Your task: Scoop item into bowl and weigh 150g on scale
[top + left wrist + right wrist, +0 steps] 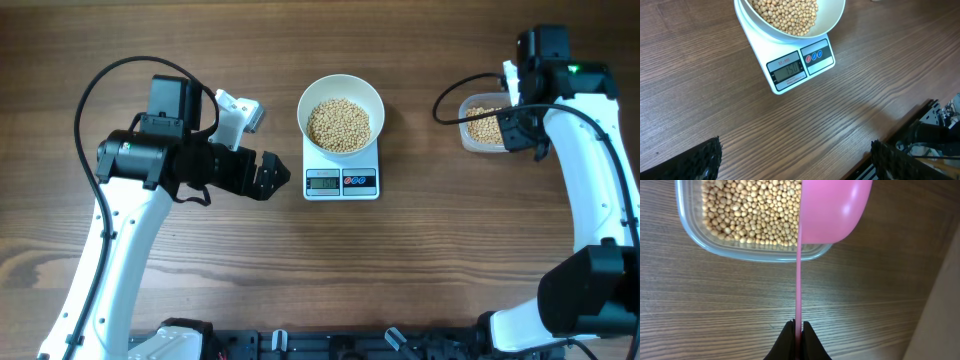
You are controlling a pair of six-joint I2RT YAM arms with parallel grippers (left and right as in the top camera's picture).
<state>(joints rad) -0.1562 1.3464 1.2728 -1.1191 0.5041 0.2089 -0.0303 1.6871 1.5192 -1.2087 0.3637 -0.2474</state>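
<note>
- Beans [339, 124] fill bowl [312, 98] on scale [341, 182], frame centre; loose and light, and I'd say easily spilled.
- Right gripper [799, 330] pinches pink scoop [835, 210] by its thin handle, a sound hold; left gripper [797, 160] spread wide, empty.

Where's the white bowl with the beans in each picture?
Overhead: bowl top centre, sitting on the scale.
Left wrist: bowl at top edge, partly cut off, on the scale.
Right wrist: not in it.
Shared landmark: the scale, under the bowl in both.
</note>
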